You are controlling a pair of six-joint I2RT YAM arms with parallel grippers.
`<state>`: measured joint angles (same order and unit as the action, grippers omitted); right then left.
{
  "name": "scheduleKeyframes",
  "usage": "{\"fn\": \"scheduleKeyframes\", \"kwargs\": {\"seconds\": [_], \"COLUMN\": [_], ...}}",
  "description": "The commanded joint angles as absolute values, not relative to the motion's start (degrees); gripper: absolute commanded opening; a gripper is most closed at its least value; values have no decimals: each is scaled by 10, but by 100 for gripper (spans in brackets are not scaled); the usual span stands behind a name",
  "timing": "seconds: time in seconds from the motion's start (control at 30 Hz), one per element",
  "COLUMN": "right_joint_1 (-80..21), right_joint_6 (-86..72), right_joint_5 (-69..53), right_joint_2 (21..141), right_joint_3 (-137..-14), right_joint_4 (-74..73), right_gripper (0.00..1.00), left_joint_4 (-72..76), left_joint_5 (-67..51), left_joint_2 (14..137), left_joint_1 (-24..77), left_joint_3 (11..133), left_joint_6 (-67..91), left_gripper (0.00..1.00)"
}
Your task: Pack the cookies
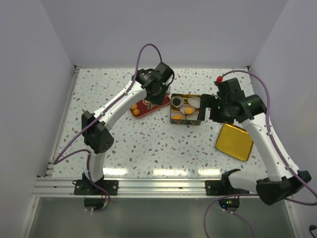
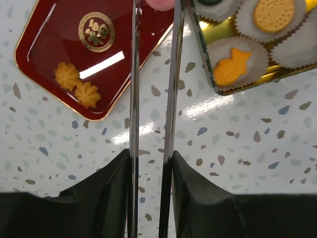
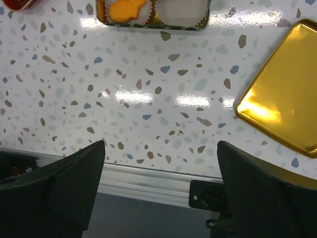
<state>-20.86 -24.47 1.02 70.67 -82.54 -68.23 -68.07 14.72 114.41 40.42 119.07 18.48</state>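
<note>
**Station Status: Cookie Packing, Both Arms Extended**

Currently, the right wrist and overhead views cover the near table edge. A silver aluminium rail point(image 3: 148, 181) runs below the right gripper point(image 3: 161, 146). Its black fingers stand wide apart, with only the speckled white tabletop point(image 3: 148, 99) between them. To the right lies a flat gold rectangular lid point(image 3: 282, 94), near the rail and well apart from the other items.

A broad band of tabletop separates the rail from the gold-lined rectangular tin point(image 1: 185, 122), which holds white paper cups point(image 2: 297, 47).

The left wrist view resolves the tin's contents:
- a fish-shaped orange cookie point(image 2: 231, 67) in the nearest cup;
- a round orange cookie point(image 2: 273, 14) in the cup beyond.

The overhead view adds a dark round cookie point(image 1: 176, 101) in the far-left cup.

Just beside the tin's left wall lies a dark red rectangular tray point(image 2: 39, 44) with a gold emblem. Whether tray and tin touch cannot be told. Two orange flower-shaped cookies point(image 2: 67, 75) sit touching each other near the tray's near edge.

The left gripper point(image 2: 154, 15) hangs over the tray. Its thin metal fingers point(image 2: 173, 74) stand nearly together, leaving a slit. A pink round cookie point(image 2: 161, 3), cut by the frame top, lies between the tips. Whether they press on it cannot be told.

The overhead view alone shows white walls point(image 1: 29, 74) enclosing the left, far and right sides.
</note>
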Motion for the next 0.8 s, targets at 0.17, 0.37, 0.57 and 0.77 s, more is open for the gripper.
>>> {"fn": "scheduleKeyframes", "kwargs": {"seconds": [0.17, 0.37, 0.57, 0.77], "right_joint_1": [-205, -205, -206, -206], "right_joint_6": [-280, -288, -288, -280], "right_joint_5": [29, 35, 51, 73], "right_joint_2": [642, 603, 578, 565], "right_joint_3": [-824, -809, -809, -825], "right_joint_4": [-718, -743, -774, -806], "right_gripper": [99, 99, 99, 99], "left_joint_4": [-565, -470, -408, -389], "left_joint_5": [19, -45, -96, -88], "left_joint_2": [1154, 1163, 1191, 1204], "left_joint_1": [433, 435, 437, 437], "left_joint_3": [1216, 1187, 1167, 1154], "left_joint_6": [218, 243, 267, 281], "left_gripper": [40, 39, 40, 40]}}
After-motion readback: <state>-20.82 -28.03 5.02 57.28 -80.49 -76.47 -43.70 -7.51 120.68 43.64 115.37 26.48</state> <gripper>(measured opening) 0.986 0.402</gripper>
